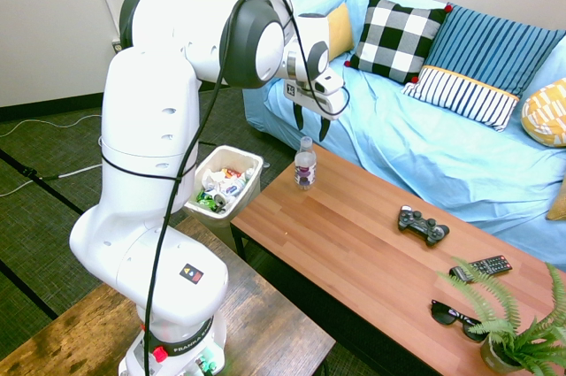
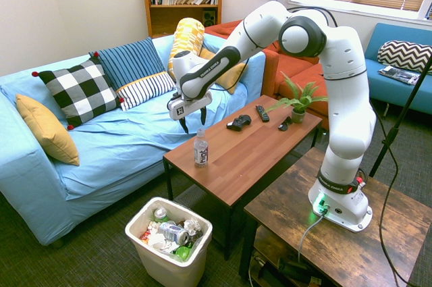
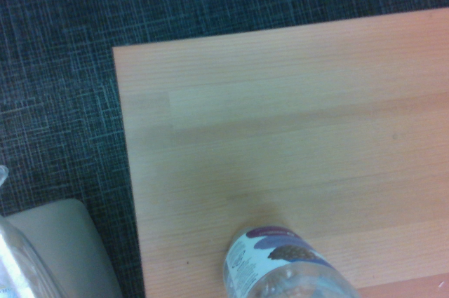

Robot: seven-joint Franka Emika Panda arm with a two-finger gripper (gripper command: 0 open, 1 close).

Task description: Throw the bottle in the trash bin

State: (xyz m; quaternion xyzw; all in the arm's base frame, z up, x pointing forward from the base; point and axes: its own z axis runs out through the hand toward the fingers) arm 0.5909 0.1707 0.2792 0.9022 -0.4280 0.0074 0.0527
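Well, bottle [image 2: 200,148] stands upright on the coffee table [image 2: 256,145], near its corner on the sofa [image 2: 101,145] side, w/ the trash bin [image 2: 168,241] on the floor below that table end. Gripper [image 2: 192,120] hangs just above the cap, fingers apart, nothing held. Risks, imo: a fingertip clips the cap & tips the bottle off the table edge; a grab too high lets the light, near-empty bottle slip.

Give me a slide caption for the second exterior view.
Open gripper poised above upright bottle on the coffee table, trash bin below.
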